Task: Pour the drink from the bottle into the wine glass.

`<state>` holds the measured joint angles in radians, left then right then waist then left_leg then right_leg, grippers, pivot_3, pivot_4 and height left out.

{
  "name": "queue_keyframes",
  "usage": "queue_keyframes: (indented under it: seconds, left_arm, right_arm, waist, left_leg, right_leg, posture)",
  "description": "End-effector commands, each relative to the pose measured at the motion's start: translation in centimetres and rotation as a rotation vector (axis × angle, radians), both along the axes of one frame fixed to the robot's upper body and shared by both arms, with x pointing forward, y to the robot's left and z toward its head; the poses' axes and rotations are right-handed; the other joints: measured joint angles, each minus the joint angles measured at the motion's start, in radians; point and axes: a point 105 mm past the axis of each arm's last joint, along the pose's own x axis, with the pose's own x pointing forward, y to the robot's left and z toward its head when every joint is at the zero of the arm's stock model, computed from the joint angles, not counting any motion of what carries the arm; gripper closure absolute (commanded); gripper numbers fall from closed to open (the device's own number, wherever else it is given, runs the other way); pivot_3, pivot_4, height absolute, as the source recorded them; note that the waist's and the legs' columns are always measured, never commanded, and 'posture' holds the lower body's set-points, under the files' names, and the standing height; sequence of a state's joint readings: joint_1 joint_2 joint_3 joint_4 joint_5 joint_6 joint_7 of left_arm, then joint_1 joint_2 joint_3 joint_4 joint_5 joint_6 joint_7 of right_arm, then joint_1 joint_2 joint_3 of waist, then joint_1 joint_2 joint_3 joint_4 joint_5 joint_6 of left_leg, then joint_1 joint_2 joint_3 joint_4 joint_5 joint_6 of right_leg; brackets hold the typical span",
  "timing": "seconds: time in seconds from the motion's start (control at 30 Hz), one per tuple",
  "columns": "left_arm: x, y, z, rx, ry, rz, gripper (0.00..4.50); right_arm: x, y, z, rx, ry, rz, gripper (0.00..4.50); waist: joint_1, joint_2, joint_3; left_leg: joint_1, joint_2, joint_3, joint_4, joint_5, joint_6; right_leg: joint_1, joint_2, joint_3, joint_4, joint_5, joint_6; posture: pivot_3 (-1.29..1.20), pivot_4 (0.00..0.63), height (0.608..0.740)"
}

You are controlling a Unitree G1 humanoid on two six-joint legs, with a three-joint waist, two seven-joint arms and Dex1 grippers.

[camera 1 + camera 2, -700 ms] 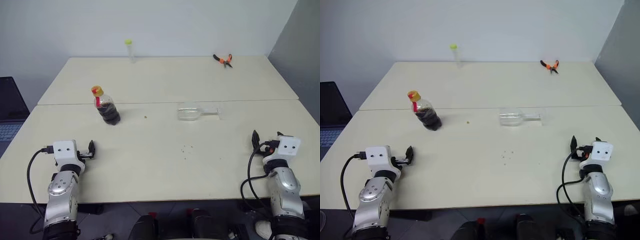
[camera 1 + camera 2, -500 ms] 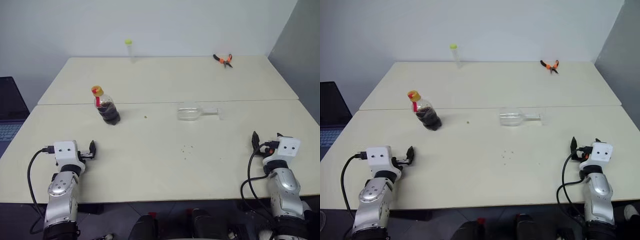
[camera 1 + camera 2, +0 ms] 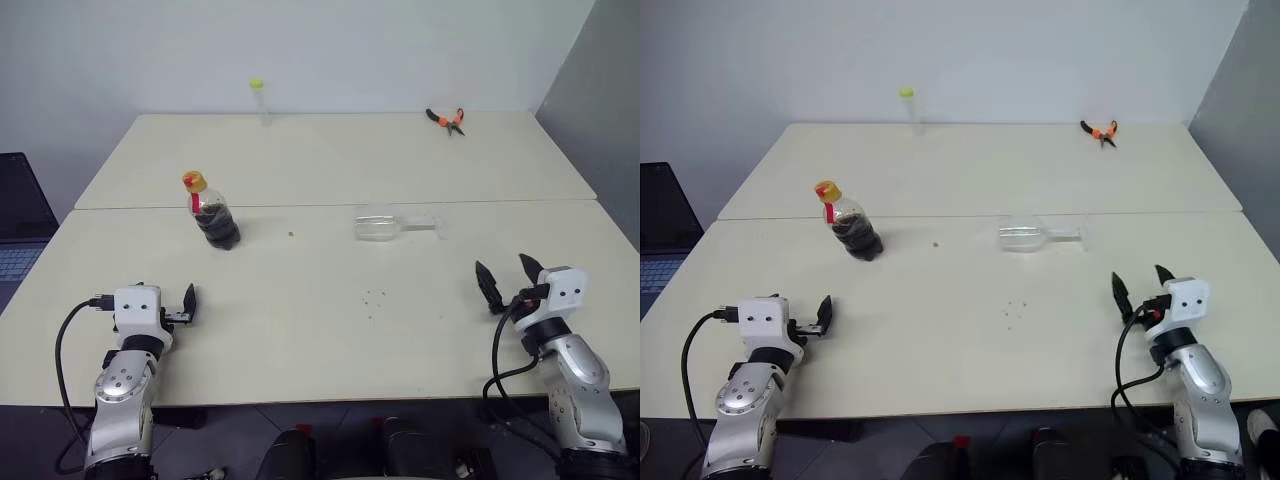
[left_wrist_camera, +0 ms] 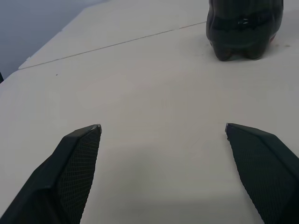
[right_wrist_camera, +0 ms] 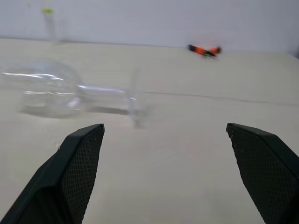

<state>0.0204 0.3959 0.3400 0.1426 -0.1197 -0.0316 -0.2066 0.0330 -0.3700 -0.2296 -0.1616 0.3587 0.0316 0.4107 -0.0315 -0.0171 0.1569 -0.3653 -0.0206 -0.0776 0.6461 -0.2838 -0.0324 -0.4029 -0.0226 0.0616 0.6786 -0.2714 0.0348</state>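
Left gripper (image 3: 188, 299): we find it nearest us at the table's near left edge, low over the surface, fingers spread wide with nothing between them; its wrist view looks past both black fingers (image 4: 77, 158) at the base of the bottle.
Right gripper (image 3: 508, 279): near right edge, raised a little off the table, fingers likewise spread wide and empty — its wrist view faces the lying glass.
Table (image 3: 330, 330): pale cream top, two slabs meeting at a seam that runs across the middle.
Specks (image 3: 374, 296): a few small dark marks on the near slab, centre.
Bottle (image 3: 209, 213): upright on the near slab just in front of the seam, left of centre, well ahead of the left gripper; yellow-orange cap on, red band at the neck.
Drink (image 3: 217, 226): dark, filling the bottle's lower body.
Wine glass (image 3: 390, 225): lying on its side just in front of the seam, right of centre — bowl toward the bottle, foot pointing right; well apart from the bottle.
Pliers (image 3: 447, 120): orange-handled, far right of the far slab.
Tube (image 3: 259, 100): slim, clear, yellow-green cap, upright at the far edge.
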Motion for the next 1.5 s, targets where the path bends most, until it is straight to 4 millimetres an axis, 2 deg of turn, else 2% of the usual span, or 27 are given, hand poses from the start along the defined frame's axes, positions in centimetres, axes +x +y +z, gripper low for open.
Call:
queue_keyframes:
  seconds: [0.03,0.23,0.3,0.43,0.5,0.63,0.7,0.87,1.1,1.27,1.5]
  left_arm:
    - [0.4,0.1,1.7,0.023,-0.062,-0.007,0.00]
    - [0.8,-0.4,1.7,0.018,-0.065,-0.025,0.00]
    - [0.9,-0.6,1.6,0.017,-0.065,-0.032,0.00]
    - [1.1,-0.7,1.6,0.017,-0.064,-0.041,0.00]
    - [1.1,-0.8,1.6,0.018,-0.064,-0.043,0.00]
    - [1.1,-0.8,1.6,0.019,-0.064,-0.045,0.00]
    - [1.2,-0.8,1.6,0.020,-0.065,-0.049,0.00]
    - [1.6,-1.1,2.2,0.029,-0.079,-0.081,0.00]
    - [3.3,-2.0,4.3,0.028,-0.121,-0.197,0.00]
    - [4.8,-3.0,5.3,0.014,-0.125,-0.300,0.00]
    - [7.8,-3.9,6.7,0.035,-0.104,-0.374,0.00]
  right_arm:
    - [-0.2,0.1,1.3,0.005,-0.024,0.021,0.03]
    - [-0.3,0.2,1.6,-0.009,-0.029,0.029,0.03]
    - [-0.4,0.4,1.6,-0.009,-0.027,0.036,0.03]
    - [-0.3,0.7,1.5,-0.029,-0.027,0.042,0.03]
    - [-0.3,0.7,1.5,-0.030,-0.026,0.040,0.03]
    - [-0.4,1.1,1.7,-0.034,-0.023,0.060,0.03]
    - [-0.6,1.7,2.0,-0.033,-0.014,0.105,0.03]
    - [-2.4,5.4,3.2,-0.054,0.021,0.343,0.03]
    - [-5.7,9.9,5.3,-0.109,0.078,0.678,0.03]
    - [-6.4,11.4,6.2,-0.153,0.094,0.789,0.03]
    - [-6.1,12.3,7.0,-0.167,0.056,0.835,0.03]
  waist:
    - [0.001,-0.001,0.000]
    - [0.001,-0.001,0.000]
    - [-0.005,0.001,0.001]
    - [-0.009,0.003,0.003]
    - [-0.002,0.004,0.003]
    - [0.007,0.005,0.004]
    - [0.007,0.005,0.004]
    - [0.007,0.005,0.004]
    - [0.008,0.005,0.005]
    - [0.009,0.003,0.006]
    - [0.009,0.000,0.008]
  left_leg:
    - [0.000,0.000,0.000,0.000,0.000,0.000]
    - [-0.001,-0.001,-0.001,0.000,0.000,0.000]
    - [-0.001,-0.004,-0.011,-0.001,0.000,0.000]
    - [0.000,-0.023,-0.054,-0.001,0.002,-0.001]
    - [0.001,-0.025,-0.064,-0.001,0.004,-0.003]
    - [0.000,-0.020,-0.062,-0.003,0.005,-0.005]
    - [0.000,-0.020,-0.061,-0.003,0.005,-0.005]
    - [0.001,-0.021,-0.059,-0.002,0.005,-0.005]
    - [0.000,-0.021,-0.059,-0.002,0.005,-0.005]
    - [0.000,-0.021,-0.059,-0.002,0.005,-0.005]
    - [-0.001,-0.021,-0.060,-0.002,0.005,-0.005]
  right_leg:
    - [0.000,0.000,0.000,0.000,0.000,0.000]
    - [0.001,-0.002,-0.002,0.000,0.000,0.000]
    - [0.006,-0.009,-0.016,-0.002,-0.001,0.000]
    - [0.025,-0.020,-0.052,-0.005,-0.011,0.000]
    - [0.030,-0.025,-0.066,-0.004,-0.017,-0.001]
    - [0.029,-0.027,-0.067,-0.003,-0.019,-0.006]
    - [0.029,-0.027,-0.066,-0.002,-0.019,-0.007]
    - [0.029,-0.028,-0.064,-0.003,-0.019,-0.006]
    - [0.029,-0.028,-0.064,-0.003,-0.021,-0.002]
    - [0.029,-0.028,-0.065,-0.004,-0.021,-0.002]
    - [0.029,-0.028,-0.068,-0.005,-0.021,-0.002]
  posture:
    - [0.00,0.150,0.740]
    - [0.00,0.150,0.740]
    - [0.00,0.150,0.740]
    - [0.00,0.150,0.740]
    - [0.00,0.150,0.740]
    - [0.00,0.150,0.740]
    - [0.00,0.150,0.740]
    - [0.00,0.150,0.740]
    - [0.00,0.150,0.740]
    - [0.00,0.150,0.740]
    - [0.00,0.150,0.740]
